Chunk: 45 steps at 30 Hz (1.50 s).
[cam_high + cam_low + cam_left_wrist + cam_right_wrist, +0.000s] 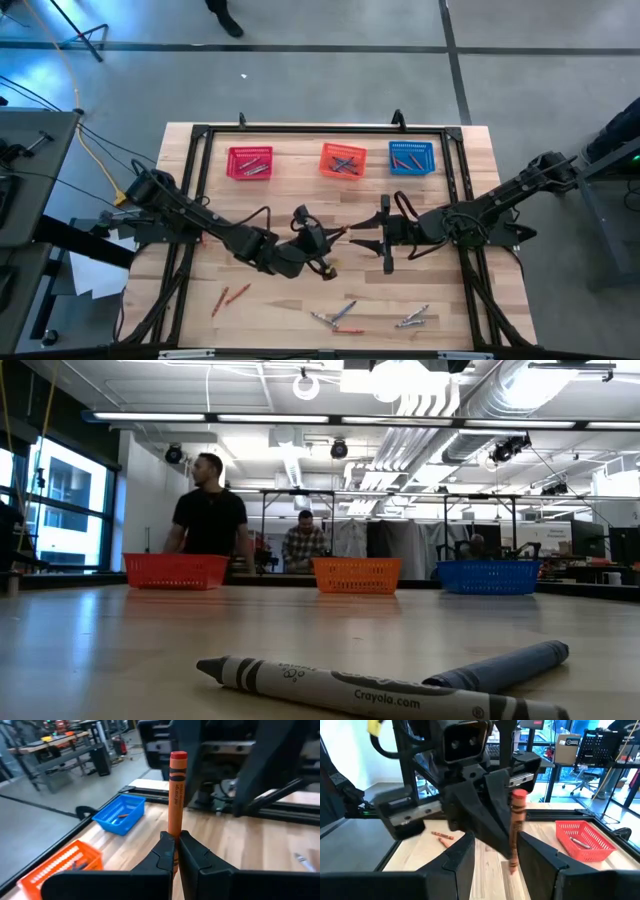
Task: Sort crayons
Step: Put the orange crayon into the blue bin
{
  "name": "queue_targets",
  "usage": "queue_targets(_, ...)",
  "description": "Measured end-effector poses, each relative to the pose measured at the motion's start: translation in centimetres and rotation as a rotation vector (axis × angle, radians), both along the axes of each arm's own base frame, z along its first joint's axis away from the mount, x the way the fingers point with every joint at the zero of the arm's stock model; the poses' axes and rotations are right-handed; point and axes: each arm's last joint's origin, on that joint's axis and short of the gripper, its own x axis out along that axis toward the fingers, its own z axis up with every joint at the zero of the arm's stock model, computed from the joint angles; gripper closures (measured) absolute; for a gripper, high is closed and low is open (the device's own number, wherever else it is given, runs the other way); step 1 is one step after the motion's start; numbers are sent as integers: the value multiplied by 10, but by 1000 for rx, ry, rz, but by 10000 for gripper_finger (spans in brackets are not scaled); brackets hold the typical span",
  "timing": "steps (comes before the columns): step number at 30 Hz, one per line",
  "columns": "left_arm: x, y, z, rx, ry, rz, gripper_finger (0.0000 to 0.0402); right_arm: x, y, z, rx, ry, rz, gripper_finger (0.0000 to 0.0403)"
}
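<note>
Over the middle of the table my left gripper is shut on a red-orange crayon. My right gripper faces it, open, its fingers on either side of the crayon. The crayon is close to one finger; whether they touch, I cannot tell. Loose crayons lie flat near the table's front edge: red-orange ones at the left, grey and bluish ones at the middle and right. Two of these, a grey one and a bluish one, fill the low view's foreground. My left gripper pinches the crayon's wrapped lower part between its two fingertips. Most of the crayon sticks out beyond the fingertips, its flat end farthest from them. It is lifted clear of the table.
Three mesh baskets stand in a row at the table's far edge: red, orange and blue, each with crayons inside. A black frame borders the wooden table. In the low view, people are in the room behind.
</note>
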Motion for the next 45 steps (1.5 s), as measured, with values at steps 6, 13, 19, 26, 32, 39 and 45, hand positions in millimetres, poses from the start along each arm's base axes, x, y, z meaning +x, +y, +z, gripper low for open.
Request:
queue_targets(6, 1, -5, -1, 3, -9, -35, 401, 0, 0, 1, 2, -10, -1, 263)
queue_targets(13, 3, -5, -2, -7, -10, -41, 401, 0, 0, 4, 17, -42, -1, 263)
queue_targets(19, 4, -6, 0, 3, -26, -55, 401, 0, 0, 5, 17, -45, -1, 263)
queue_targets(26, 5, -5, 1, -3, -29, -77, 401, 0, 0, 7, 4, -67, 1, 275)
queue_targets(32, 6, -2, 1, -7, -30, -79, 401, 0, 1, 8, -10, -76, 43, 328)
queue_targets(39, 6, -3, 1, -13, -32, -83, 401, 1, 0, 8, -17, -81, 50, 394)
queue_targets(45, 6, -3, 1, -13, -32, -80, 401, 1, 0, 8, -12, -80, 52, 397)
